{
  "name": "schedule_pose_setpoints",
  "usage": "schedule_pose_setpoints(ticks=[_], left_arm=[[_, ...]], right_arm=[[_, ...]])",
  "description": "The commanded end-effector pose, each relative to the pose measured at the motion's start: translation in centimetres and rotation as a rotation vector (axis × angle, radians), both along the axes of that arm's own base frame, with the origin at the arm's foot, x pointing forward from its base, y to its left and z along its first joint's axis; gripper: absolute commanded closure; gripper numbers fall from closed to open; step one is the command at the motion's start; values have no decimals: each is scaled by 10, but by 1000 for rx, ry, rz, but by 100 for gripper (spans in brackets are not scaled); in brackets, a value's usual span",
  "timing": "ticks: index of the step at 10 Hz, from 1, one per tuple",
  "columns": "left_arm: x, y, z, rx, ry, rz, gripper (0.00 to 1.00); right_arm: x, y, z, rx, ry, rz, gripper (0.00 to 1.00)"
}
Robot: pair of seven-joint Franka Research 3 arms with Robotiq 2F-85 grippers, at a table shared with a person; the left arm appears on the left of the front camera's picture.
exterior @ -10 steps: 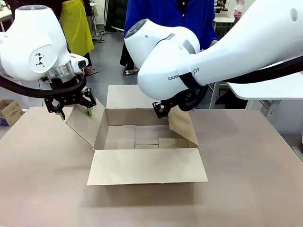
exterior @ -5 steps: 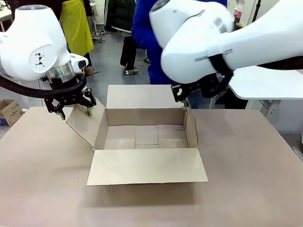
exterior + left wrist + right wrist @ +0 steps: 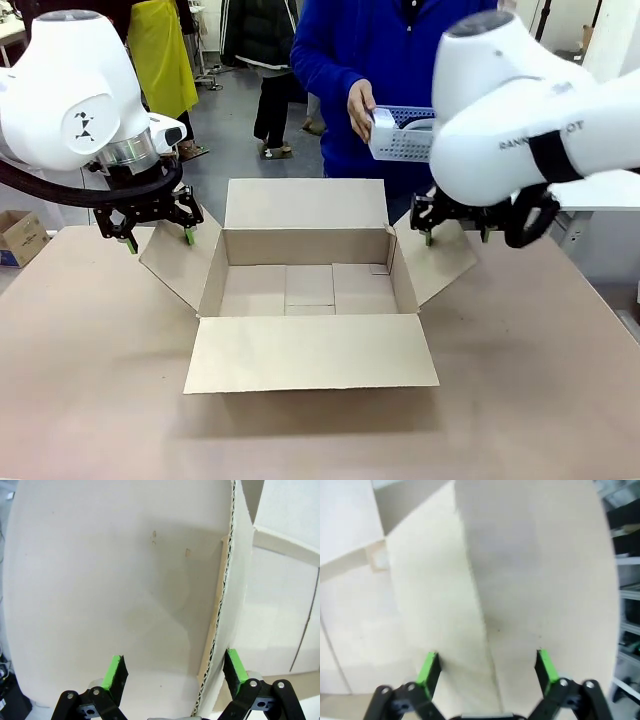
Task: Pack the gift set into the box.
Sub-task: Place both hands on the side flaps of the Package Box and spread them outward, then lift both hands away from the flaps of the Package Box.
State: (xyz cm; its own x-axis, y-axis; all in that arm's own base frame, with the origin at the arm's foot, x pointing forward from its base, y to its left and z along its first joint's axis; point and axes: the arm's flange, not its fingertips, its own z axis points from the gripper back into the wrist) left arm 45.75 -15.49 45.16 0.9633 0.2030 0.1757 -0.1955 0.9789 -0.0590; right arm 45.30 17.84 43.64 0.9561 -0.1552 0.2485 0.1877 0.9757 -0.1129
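The box [image 3: 310, 285] stands open in the middle of the table, all four flaps folded outward and its inside bare. My left gripper [image 3: 160, 240] is open over the upper edge of the left flap [image 3: 178, 262]; in the left wrist view that flap [image 3: 115, 580] lies between the fingers of the gripper [image 3: 175, 669]. Over the right flap [image 3: 440, 262] my right gripper [image 3: 456, 236] is open too, and the right wrist view shows the gripper [image 3: 487, 669] astride the flap [image 3: 470, 595]. Behind the box, a person's hand holds the gift set's grey perforated tray [image 3: 402, 136].
A small printed carton [image 3: 20, 236] sits off the table's far left. The person in a blue top [image 3: 350, 60] stands at the far edge behind the box. Bare tabletop [image 3: 530, 380] lies to the front and both sides.
My right arm swung from over the box out to the right, and the right flap went from upright to splayed outward. The tray in the person's hand came into view. The left arm stayed put.
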Motion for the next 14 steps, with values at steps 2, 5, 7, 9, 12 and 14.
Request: schedule_pose_setpoints(ticks=[2,5,7,9,12,14], left_arm=[[0,0,1,14,1,13,0],[0,0,1,14,1,13,0],[0,0,1,14,1,13,0],[0,0,1,14,1,13,0],[0,0,1,14,1,13,0],[0,0,1,14,1,13,0]], right_arm=[[0,0,0,0,0,0,0],[0,0,0,0,0,0,0],[0,0,0,0,0,0,0],[0,0,0,0,0,0,0],[0,0,0,0,0,0,0],[0,0,0,0,0,0,0]])
